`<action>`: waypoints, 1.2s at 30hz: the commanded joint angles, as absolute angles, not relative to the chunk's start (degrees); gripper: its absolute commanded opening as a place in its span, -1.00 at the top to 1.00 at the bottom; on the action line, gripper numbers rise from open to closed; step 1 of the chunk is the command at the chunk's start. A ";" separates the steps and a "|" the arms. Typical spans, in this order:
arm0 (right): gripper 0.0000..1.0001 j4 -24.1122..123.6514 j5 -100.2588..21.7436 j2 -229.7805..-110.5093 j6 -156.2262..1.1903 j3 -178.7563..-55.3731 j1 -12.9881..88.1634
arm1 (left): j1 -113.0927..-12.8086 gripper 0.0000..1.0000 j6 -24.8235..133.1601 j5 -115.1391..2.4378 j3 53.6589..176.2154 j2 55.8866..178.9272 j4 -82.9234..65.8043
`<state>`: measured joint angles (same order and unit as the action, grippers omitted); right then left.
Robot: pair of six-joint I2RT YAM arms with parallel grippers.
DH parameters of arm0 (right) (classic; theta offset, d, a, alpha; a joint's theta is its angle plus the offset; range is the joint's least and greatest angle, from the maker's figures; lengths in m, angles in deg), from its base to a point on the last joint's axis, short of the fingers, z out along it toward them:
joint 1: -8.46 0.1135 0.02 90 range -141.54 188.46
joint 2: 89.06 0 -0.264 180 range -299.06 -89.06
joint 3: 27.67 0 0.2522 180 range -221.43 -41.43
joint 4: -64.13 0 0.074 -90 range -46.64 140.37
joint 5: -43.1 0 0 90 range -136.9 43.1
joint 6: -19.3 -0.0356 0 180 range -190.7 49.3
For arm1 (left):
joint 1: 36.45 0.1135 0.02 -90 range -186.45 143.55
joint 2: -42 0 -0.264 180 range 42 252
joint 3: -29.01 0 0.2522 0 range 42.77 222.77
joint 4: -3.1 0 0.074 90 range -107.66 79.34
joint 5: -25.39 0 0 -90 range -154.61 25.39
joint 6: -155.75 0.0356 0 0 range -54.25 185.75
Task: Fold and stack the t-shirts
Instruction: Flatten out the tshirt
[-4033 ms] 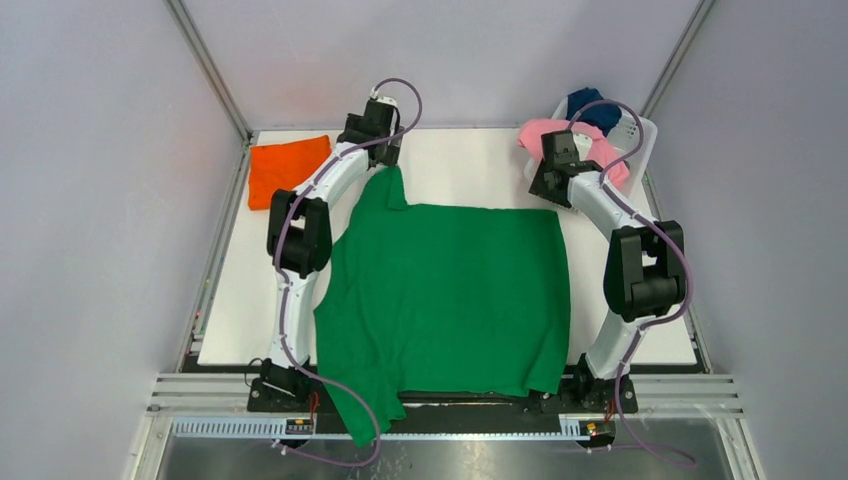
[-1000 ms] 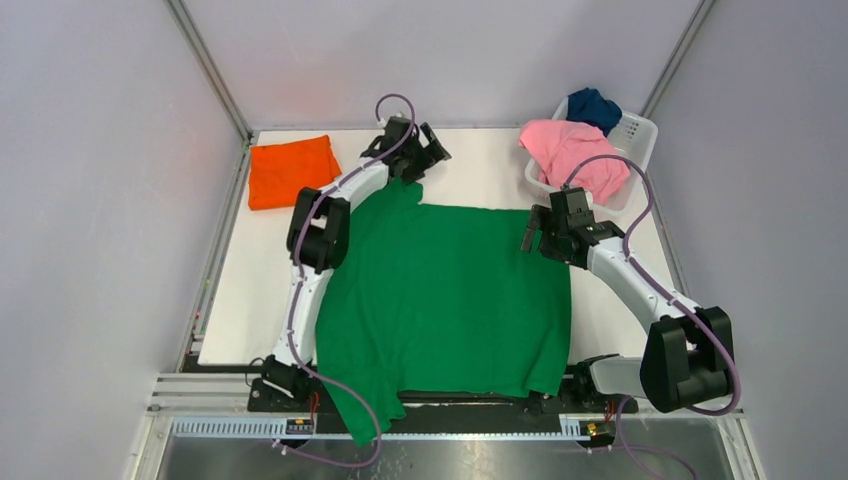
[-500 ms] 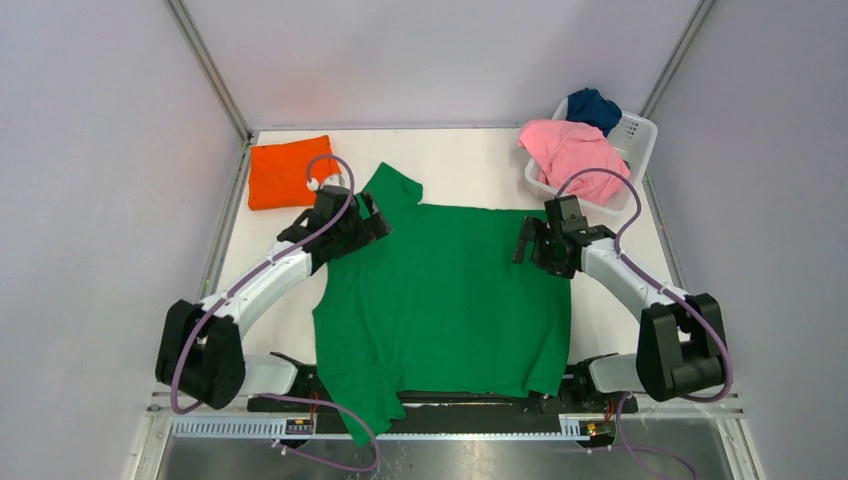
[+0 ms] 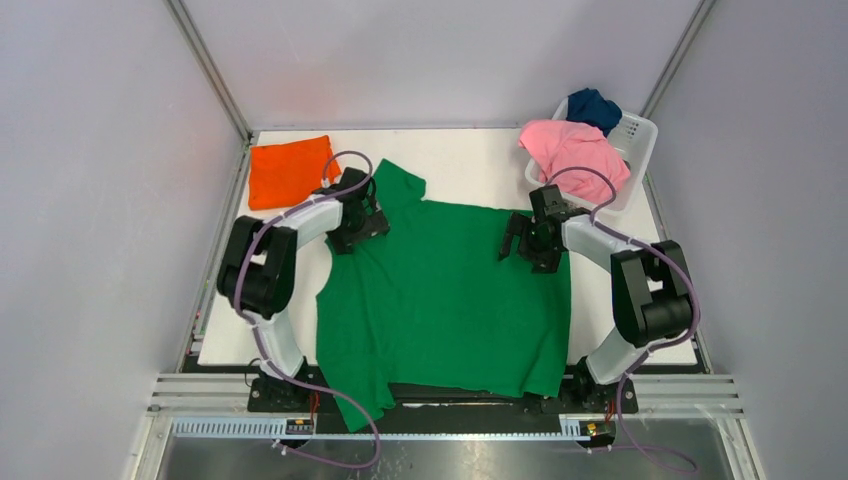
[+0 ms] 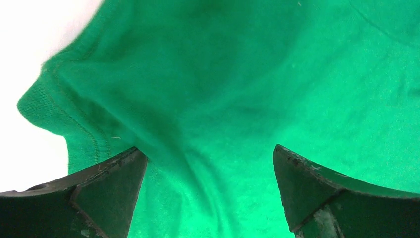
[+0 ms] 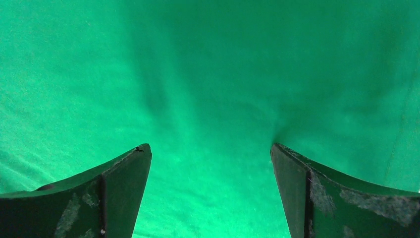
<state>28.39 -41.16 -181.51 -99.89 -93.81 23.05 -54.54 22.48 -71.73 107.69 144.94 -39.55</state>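
While the orange tee (image 4: 290, 170) lies folded far-left & pink tee (image 4: 570, 150), navy tee (image 4: 592, 105) wait in basket (image 4: 640, 135), left gripper (image 4: 358, 225) & right gripper (image 4: 525, 245) gape wide, empty, over green tee (image 4: 450, 300), spread flat, not yet folded.

White table (image 4: 470, 165) with spread green t-shirt (image 4: 450, 290), folded orange t-shirt (image 4: 290, 170) far left, basket (image 4: 638, 135) far right.

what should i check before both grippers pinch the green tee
1. Left gripper open over green tee: ok.
2. Right gripper open over it: ok.
3. Contact with the cloth: cannot tell.
4. Tee wholly on table: not ok, near hem hangs off the edge.
5. Orange tee apart from it: ok.
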 commanded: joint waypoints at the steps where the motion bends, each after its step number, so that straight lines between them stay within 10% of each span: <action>1: -0.99 28.12 -40.09 -187.14 -100.11 -101.52 23.23 | -51.95 -0.98 23.91 -70.74 118.09 153.59 -44.96; 16: -0.99 21.48 -37.93 -207.27 -97.48 -128.39 22.11 | -46.10 -0.98 27.61 -62.86 144.59 171.04 -53.54; 26: -0.99 8.48 -39.00 -221.26 -93.61 -151.18 22.09 | -43.92 -0.98 25.54 -63.12 140.37 166.25 -50.17; 36: -0.99 12.32 -41.79 -213.24 -95.09 -140.86 15.27 | -42.30 -0.98 26.37 -66.74 128.46 156.94 -47.47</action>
